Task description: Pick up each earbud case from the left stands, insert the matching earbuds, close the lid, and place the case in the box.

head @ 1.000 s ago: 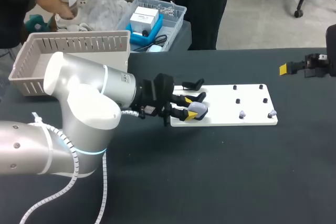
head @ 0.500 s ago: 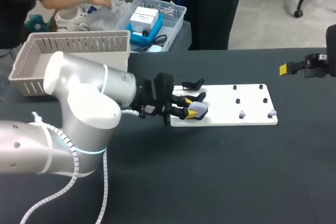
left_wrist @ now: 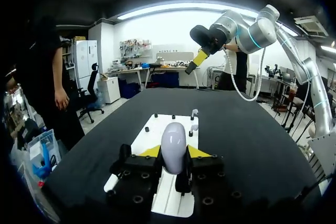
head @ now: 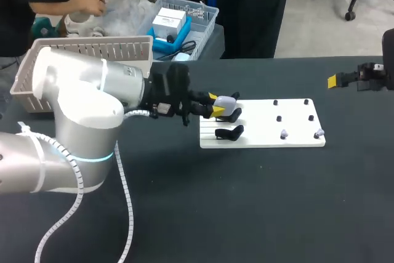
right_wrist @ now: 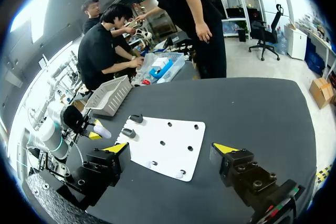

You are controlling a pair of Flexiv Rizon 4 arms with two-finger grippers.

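Note:
My left gripper hangs above the left end of the white board, shut on a pale lavender earbud case. In the left wrist view the case sits upright between the yellow tips, with the board below and ahead. A black stand on the board's near left stands empty. Two pale earbuds sit on pegs near the board's right front. My right gripper is open at the table's far right, and its own view shows nothing between its fingers.
A white slatted basket stands at the table's back left, behind my left arm. Small black pegs dot the right half of the board. Dark table surface lies between the board and the front edge.
My left gripper has lifted the case off the near stand and carried it up and back. The stand now stands bare. The right arm has not moved.

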